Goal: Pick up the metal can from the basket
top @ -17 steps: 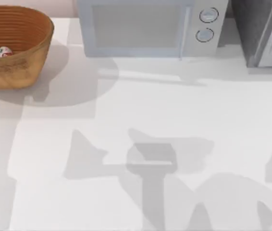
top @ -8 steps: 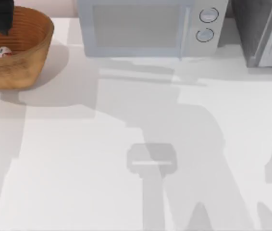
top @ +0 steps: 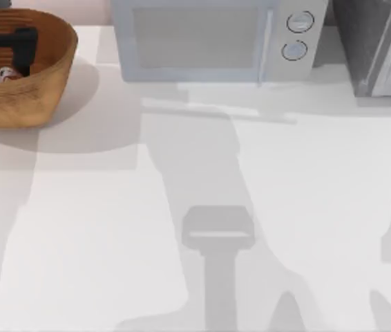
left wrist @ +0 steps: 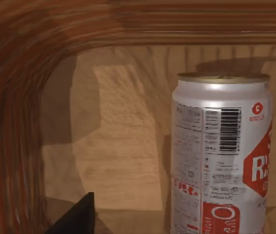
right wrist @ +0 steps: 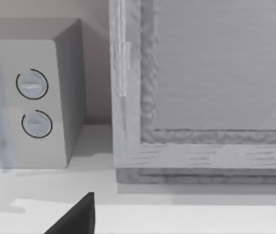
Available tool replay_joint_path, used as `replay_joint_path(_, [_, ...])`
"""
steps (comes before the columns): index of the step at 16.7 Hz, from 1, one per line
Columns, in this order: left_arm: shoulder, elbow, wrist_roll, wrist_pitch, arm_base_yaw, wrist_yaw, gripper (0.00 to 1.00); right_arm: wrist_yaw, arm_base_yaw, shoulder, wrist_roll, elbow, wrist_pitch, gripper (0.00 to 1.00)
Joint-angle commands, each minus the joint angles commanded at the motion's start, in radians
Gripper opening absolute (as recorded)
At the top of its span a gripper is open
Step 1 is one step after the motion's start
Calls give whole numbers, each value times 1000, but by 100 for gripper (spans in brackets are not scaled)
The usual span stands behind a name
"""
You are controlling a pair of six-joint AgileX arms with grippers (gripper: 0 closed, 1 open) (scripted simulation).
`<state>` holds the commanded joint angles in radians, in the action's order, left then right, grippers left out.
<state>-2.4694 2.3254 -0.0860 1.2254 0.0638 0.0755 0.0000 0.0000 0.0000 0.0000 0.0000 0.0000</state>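
- A white table (top: 264, 207) with a microwave (top: 216, 38) at the back.
- At far left, the left gripper (top: 12, 43) dips into the wicker basket (top: 23, 97); how wide it is open cannot be told.
- The metal can (left wrist: 221, 156) lies on its side on the basket floor, just beside the gripper; an off-centre close could roll it.
- The right arm is parked.

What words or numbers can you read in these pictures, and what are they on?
"R": big white letter on a red shape, cut off, on the metal can.
"C": small red round logo near the can's top.
Barcode and fine print on the can: too small to read.
Microwave dials: no readable text.
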Motion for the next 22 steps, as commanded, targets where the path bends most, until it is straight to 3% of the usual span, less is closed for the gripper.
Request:
replay_joint_path(6, [-6,-1,1,-3,-5,0,100,0,0,0,0,0,0,100])
replay_joint_path(12, [-72,-86,6,-159,-7,0,100,0,0,0,0,0,0,100])
replay_joint_path(16, [-78,-93,7,-168,-8,0,100,0,0,0,0,0,0,100])
replay_joint_path(22, [-78,-93,7,-168,-8,0,55,0,0,0,0,0,0,100])
